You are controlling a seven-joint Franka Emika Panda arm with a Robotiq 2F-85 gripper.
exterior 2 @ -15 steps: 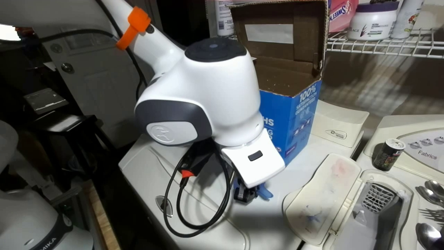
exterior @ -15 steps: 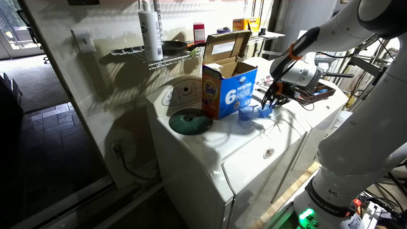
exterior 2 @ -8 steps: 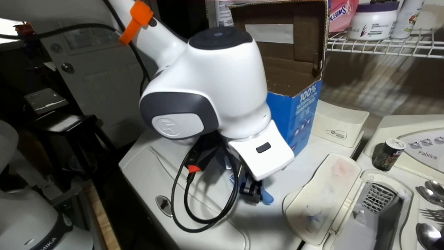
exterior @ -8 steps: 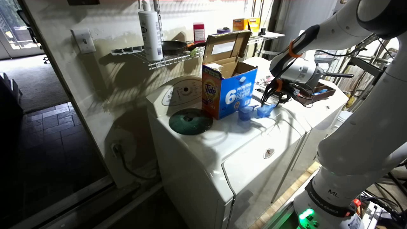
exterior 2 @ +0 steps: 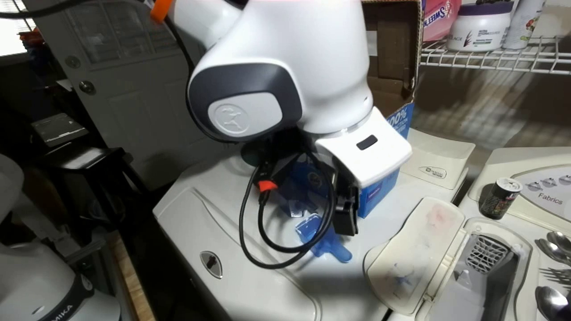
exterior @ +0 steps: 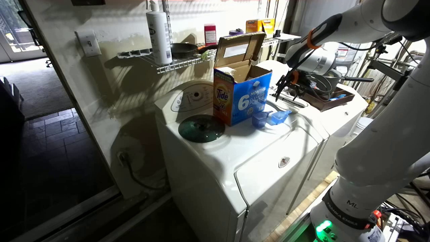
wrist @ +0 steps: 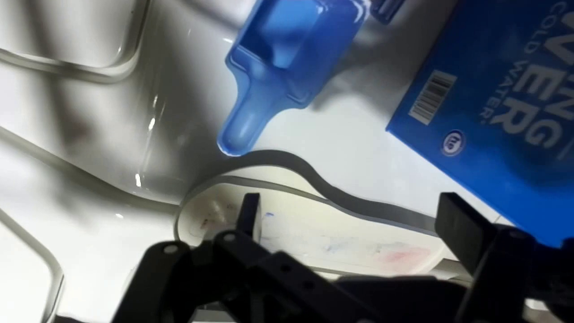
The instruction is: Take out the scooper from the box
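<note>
Exterior views, two: raised, angled down, sharing box [exterior: 247,97] and scoops [exterior: 279,117]; in an exterior view, arm [exterior 2: 312,80] large, near. Wrist view: close, facing down past gripper [wrist: 352,215].

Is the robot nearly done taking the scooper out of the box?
Looks done: a blue scoop and a second scoop sit on the white machine, outside the box. In hand: nothing; the tool is open and empty. Left: maybe just moving away, though the box's bottom is hidden.

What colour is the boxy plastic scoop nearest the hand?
The plastic scoop is blue, handle included; clearest in the wrist view.
</note>
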